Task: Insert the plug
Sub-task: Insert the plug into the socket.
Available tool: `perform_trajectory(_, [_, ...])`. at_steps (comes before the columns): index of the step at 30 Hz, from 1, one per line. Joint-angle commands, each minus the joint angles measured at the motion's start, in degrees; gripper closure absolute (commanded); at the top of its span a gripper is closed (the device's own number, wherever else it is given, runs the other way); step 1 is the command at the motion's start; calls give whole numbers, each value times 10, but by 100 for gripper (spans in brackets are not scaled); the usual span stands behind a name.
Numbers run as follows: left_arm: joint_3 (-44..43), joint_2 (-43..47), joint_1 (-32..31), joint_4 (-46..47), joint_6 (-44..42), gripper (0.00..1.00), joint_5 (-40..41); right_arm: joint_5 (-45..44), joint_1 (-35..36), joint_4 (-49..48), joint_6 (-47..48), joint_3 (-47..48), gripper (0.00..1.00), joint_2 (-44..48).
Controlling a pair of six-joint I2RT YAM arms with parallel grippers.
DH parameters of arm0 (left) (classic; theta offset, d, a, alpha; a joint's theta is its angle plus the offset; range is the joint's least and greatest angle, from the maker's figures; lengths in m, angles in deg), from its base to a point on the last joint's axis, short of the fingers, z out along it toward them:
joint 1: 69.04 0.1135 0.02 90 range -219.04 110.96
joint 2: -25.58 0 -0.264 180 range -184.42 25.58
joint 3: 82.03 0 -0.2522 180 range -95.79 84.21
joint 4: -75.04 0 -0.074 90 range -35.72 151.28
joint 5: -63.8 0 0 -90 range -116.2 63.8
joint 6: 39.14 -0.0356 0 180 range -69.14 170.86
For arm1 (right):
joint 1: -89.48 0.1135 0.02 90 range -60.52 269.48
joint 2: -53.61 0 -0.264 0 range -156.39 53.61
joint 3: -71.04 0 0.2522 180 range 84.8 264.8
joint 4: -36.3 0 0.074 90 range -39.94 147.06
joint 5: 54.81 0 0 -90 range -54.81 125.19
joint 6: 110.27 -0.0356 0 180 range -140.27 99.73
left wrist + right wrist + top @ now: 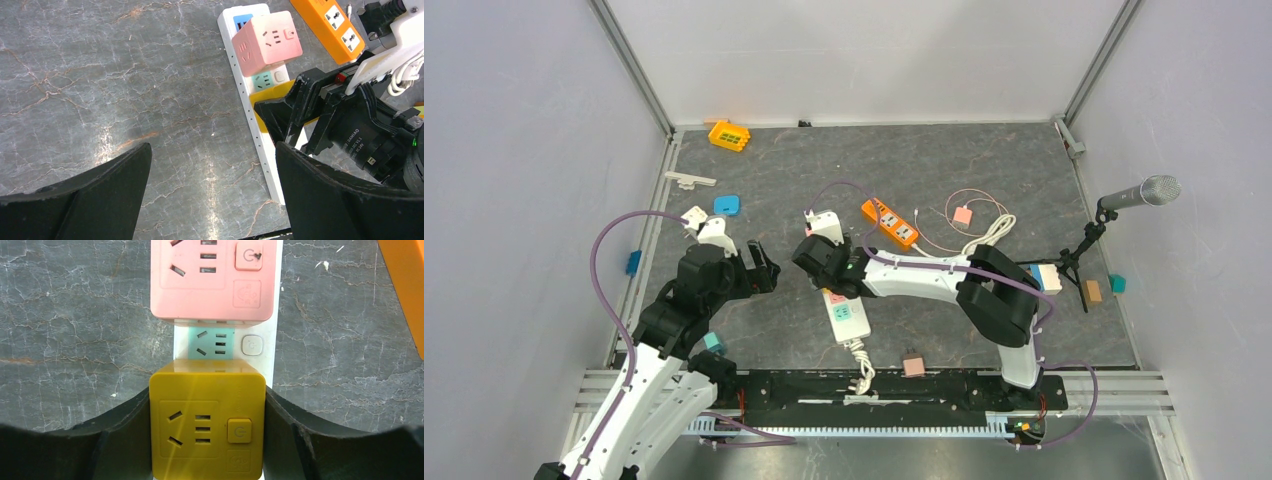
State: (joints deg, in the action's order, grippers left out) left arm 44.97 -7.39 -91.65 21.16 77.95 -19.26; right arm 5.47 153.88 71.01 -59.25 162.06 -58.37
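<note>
The yellow cube plug [207,427] is clamped at its side faces by the right pincer [207,440], over the white power strip [260,365], one socket from the pink cube [210,280]. It is judged rigid, light and smooth; a square grip on those flat faces is advised. The left pincer [212,165] is spread wide, empty.

Robotics lab cell. The bench [804,170] is enclosed by plain grey walls [524,150] on aluminium posts [634,70]. A left arm [674,330] and a right arm [924,275] are bolted at the near edge. A microphone [1139,193] is mounted on a stand [1079,255]. An orange strip [889,222] and a white strip [847,318] are laid out.
</note>
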Motion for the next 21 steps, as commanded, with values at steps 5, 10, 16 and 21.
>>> perform_trajectory(5, [1,2,1,24,-15,1,1,112,15,130,10,-7,60,-37])
perform_trajectory(10, [1,1,0,24,-15,1,1,99,9,162,20,64,24,-5])
perform_trajectory(16, [1,-3,0,25,-15,1,0,113,7,147,14,69,2,77])
perform_trajectory(21, [2,-8,0,25,-15,1,-1,130,-12,111,-23,4,2,174])
